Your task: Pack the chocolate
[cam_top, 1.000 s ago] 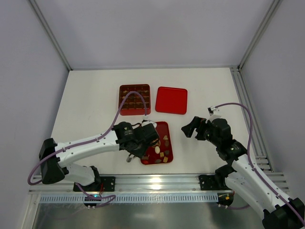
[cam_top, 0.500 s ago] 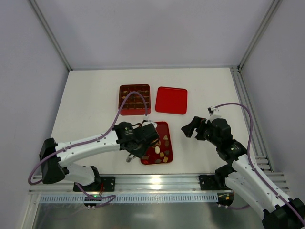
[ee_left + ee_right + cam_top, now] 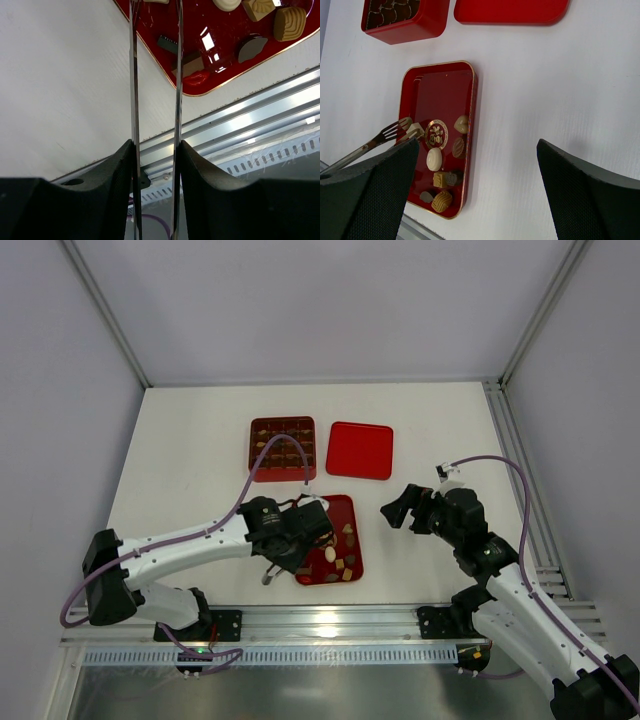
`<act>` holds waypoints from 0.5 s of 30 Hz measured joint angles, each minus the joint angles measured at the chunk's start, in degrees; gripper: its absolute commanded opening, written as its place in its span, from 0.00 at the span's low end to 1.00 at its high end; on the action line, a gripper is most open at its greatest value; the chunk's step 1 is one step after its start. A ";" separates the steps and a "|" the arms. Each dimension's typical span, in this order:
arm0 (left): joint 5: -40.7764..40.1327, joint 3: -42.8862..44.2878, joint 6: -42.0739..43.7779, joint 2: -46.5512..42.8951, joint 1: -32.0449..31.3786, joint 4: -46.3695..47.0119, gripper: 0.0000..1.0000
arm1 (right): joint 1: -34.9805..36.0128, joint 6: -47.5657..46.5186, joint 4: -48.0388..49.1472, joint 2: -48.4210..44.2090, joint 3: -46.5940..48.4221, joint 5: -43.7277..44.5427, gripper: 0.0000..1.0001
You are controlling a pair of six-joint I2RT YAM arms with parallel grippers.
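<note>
Several chocolate pieces (image 3: pixel 343 562), cream, tan and dark, lie on a flat red tray (image 3: pixel 333 512) in front of the arms. They also show in the right wrist view (image 3: pixel 434 159) and the left wrist view (image 3: pixel 289 22). My left gripper (image 3: pixel 289 550) is shut on metal tongs (image 3: pixel 134 75) at the tray's left edge. The tong tips (image 3: pixel 395 129) sit around a cream square piece (image 3: pixel 414 131) on the tray (image 3: pixel 440 90). My right gripper (image 3: pixel 400 508) is open and empty, right of the tray, above bare table (image 3: pixel 480 190).
A red square box with grid compartments (image 3: pixel 283 448), holding some pieces, stands behind the tray, with a flat red lid (image 3: pixel 360 450) to its right. Both show in the right wrist view: the box (image 3: pixel 405 17) and the lid (image 3: pixel 512 10). An aluminium rail (image 3: pixel 330 618) runs along the near edge.
My left gripper with the tongs has shifted very slightly toward the near edge. The right arm has not moved.
</note>
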 measured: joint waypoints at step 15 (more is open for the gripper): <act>-0.11 0.24 0.02 -0.61 0.00 -0.22 0.30 | 0.00 0.15 0.00 0.00 0.00 0.00 1.00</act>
